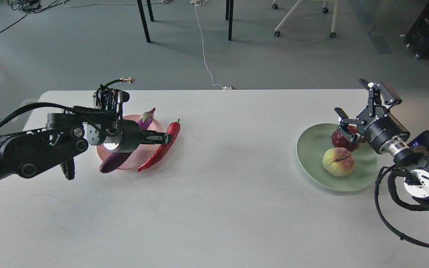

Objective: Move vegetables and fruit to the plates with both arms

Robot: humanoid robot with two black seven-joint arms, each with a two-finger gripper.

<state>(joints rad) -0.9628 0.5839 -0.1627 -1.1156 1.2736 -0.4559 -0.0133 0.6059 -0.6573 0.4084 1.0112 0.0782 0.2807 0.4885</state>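
My left gripper (163,139) is shut on the red chili pepper (162,149) and holds it lifted at the right rim of the pink plate (154,130). The purple eggplant (117,159) lies across that plate, partly hidden by my left wrist. On the right, the pale green plate (311,149) holds the yellow-green peach (337,161) and the dark-red pomegranate (341,138). My right gripper (363,108) is open and empty, just above and behind the pomegranate, one finger near it.
The white table (218,193) stretches between the two plates. Beyond its far edge are black table legs, a white cable on the grey floor and a chair base.
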